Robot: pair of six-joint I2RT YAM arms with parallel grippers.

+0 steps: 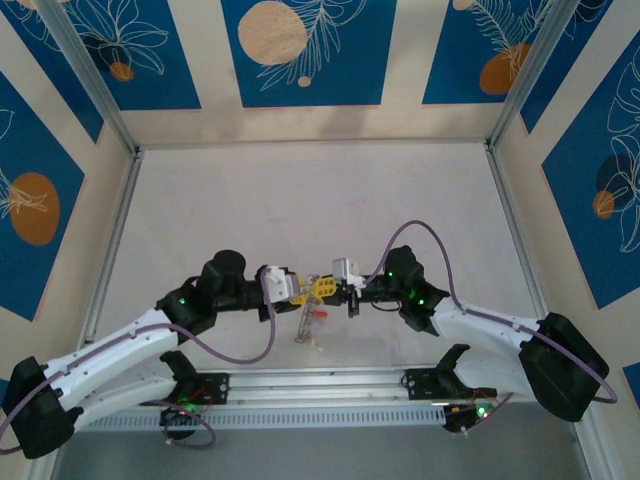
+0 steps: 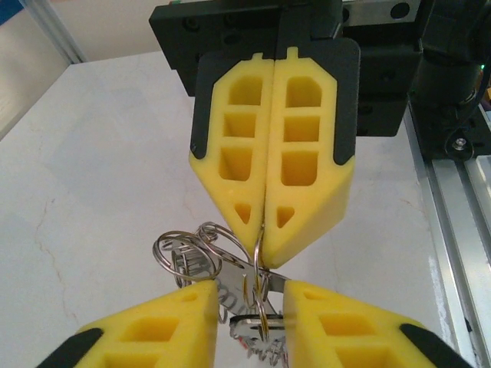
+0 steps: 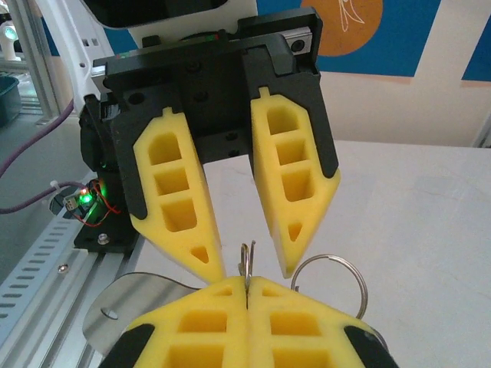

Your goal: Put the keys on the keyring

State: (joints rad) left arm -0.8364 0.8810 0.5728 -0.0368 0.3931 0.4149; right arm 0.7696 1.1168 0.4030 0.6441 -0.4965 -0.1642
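Keyring (image 2: 258, 295), thin metal loop, pinched in right tool (image 2: 261, 249), left tool (image 3: 252, 270) spread around it, keys (image 2: 257, 345) beneath

Three cameras, all meeting at the keyring (image 2: 259, 303)
One hangs high above it, looking down over the whole table (image 1: 300, 190); the other two sit close beside it, low, facing each other across it.

I count two grippers, my left gripper (image 2: 249, 303) and right gripper (image 3: 245, 285), with two yellow fingers (image 2: 230, 161) each, four in all. The keyring (image 2: 184, 249) shows three wire loops from my left wrist, two from my right. The keys (image 2: 259, 341) make one bunch; their number I cannot tell.
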